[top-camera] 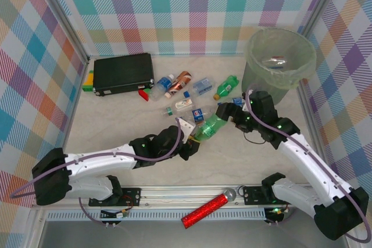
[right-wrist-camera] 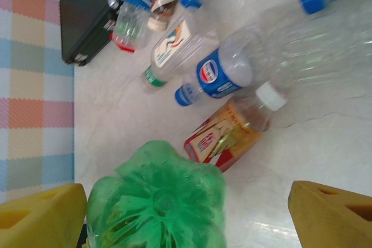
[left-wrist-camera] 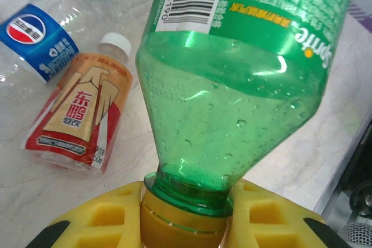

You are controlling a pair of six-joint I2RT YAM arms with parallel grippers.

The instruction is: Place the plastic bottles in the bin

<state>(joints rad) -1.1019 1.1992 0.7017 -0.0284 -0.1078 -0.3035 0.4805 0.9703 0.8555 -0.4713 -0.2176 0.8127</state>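
Clamped with the left gripper (left-wrist-camera: 183, 216) on the yellow-capped neck of the green Sprite bottle (left-wrist-camera: 244, 85), yellow pads (left-wrist-camera: 99, 219) pressed on either side of the cap. Spread wide at the right gripper (right-wrist-camera: 186, 201), jaws parted around the ribbed base of that same bottle, just beside one finger and well clear of the other, gripping nothing. From above, stretched between the two grippers near the middle of the table (top-camera: 116, 126); lifted clear of it.

At the far right corner, the pale-green bin (top-camera: 264, 79), upright, lined with thin plastic, with one clear bottle (top-camera: 273, 60) lying inside. At the far left, the black case (top-camera: 123, 74), flat on the table, with a green and yellow block (top-camera: 87, 81) at its left end. On the near rail, between the arm bases, a red glittery tube (top-camera: 203, 211).

Scattered between case and bin, the other plastic bottles, all outside the bin: a second green bottle (top-camera: 225, 87) nearest the bin, a brown-labelled bottle (top-camera: 179, 83), a blue-labelled bottle (top-camera: 163, 85) beside it, a flattened clear one (top-camera: 201, 87). Closer in, a Pepsi bottle (right-wrist-camera: 218, 76) with a blue cap, a red-and-gold labelled bottle (right-wrist-camera: 232, 132) with a white cap just beside it, and a small white-labelled bottle (right-wrist-camera: 174, 50) with a green cap.
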